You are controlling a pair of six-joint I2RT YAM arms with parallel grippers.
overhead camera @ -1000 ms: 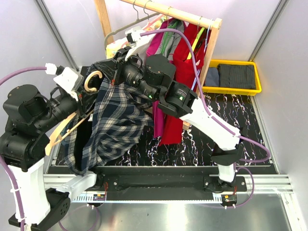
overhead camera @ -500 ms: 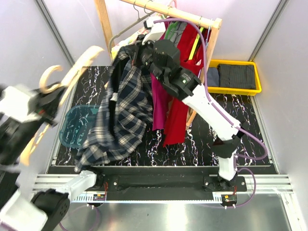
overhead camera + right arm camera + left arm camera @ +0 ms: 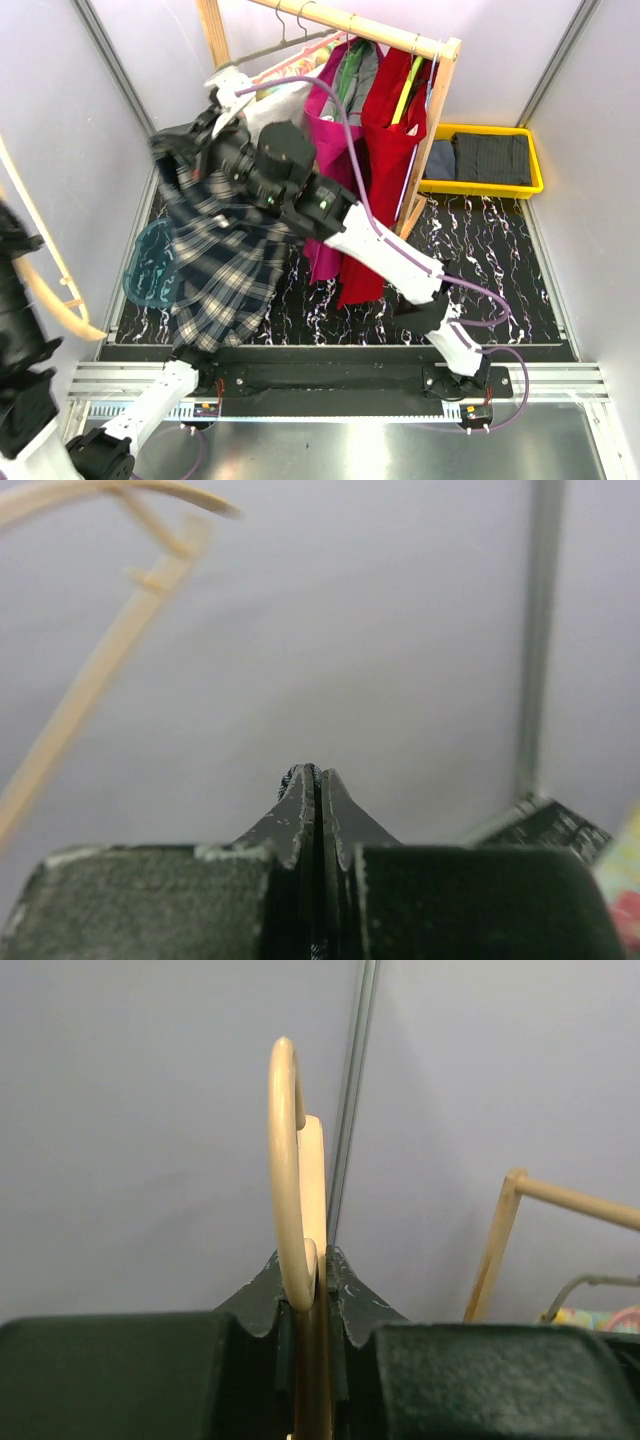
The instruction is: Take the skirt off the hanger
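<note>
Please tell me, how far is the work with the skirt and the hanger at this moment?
Done: the plaid skirt hangs clear of the wooden hanger, which sits far left, apart from it. In hand: the right tool is shut on the skirt's top, the left tool is shut on the hanger's hook. Left: probably only laying the skirt down, since it hangs over the table.

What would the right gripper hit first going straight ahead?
Probably the grey side wall: in its wrist view nothing stands between the right gripper and it. The hanger lies off-line, upper left. Depth is unclear.
</note>
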